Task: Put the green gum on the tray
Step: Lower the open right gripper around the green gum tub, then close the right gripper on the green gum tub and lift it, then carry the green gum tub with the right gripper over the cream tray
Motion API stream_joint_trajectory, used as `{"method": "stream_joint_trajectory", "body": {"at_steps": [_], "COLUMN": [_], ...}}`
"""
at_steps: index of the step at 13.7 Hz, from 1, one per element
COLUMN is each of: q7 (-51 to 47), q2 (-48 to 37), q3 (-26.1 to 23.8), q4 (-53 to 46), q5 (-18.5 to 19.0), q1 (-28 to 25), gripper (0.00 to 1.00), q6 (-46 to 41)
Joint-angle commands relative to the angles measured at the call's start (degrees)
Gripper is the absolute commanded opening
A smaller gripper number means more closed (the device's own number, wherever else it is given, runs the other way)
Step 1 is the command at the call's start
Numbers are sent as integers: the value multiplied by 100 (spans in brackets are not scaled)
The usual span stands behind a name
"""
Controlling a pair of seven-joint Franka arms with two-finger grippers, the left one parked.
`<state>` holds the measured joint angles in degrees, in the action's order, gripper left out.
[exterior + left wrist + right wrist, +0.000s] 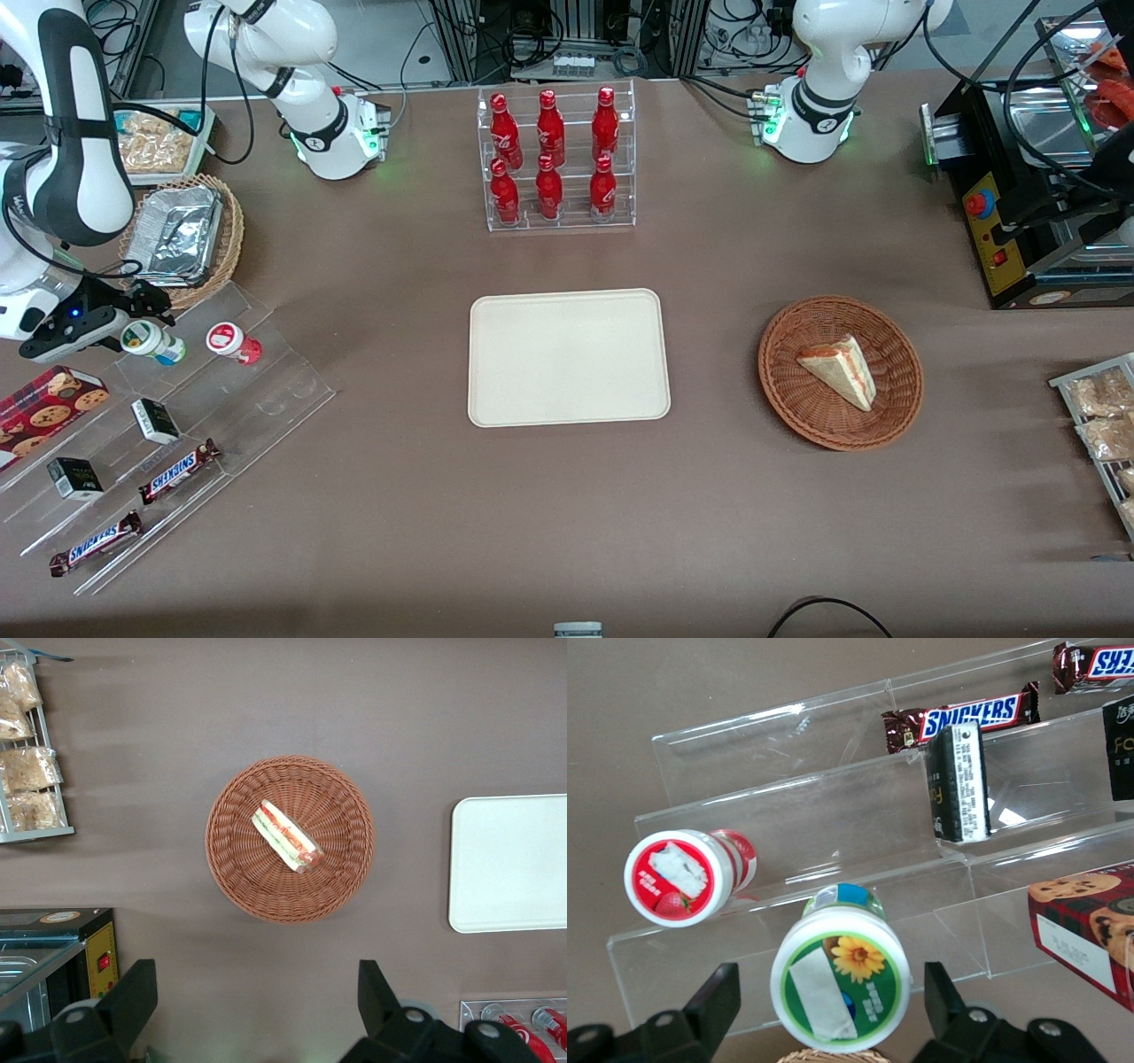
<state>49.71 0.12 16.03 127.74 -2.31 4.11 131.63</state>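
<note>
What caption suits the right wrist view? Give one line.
Open gripper straddling the green gum on the clear rack, red bottle beside it.

The small round plastic green gum bottle [840, 980] has a white lid with a green label bearing a yellow sunflower, and what looks like a teal-blue body. The black two-finger gripper [833, 1014] flanks it. The large flat rectangular plastic tray [568, 356] is plain cream-beige. The neighbouring round bottle [680, 877] is red, with a strawberry on its lid.
</note>
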Motion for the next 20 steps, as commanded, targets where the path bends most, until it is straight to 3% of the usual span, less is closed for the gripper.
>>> {"method": "stream_joint_trajectory", "body": {"at_steps": [1,3,4,11,15,20], "q7": [65,21,21,-5,-680,-2471], "q2": [50,41,41,23,58,190], "q3": [14,14,14,-12,-3,-3], "q4": [-56,-100,-178,-1302,-2093,-2544], "q5": [-120,-155,-234,-410,-419,-419], "q1": [-15,-6,-6,-41,-698,-2016], "gripper": [58,11,0,0,0,0], "q6": [91,48,-22,-1489,-2298,-2669]}}
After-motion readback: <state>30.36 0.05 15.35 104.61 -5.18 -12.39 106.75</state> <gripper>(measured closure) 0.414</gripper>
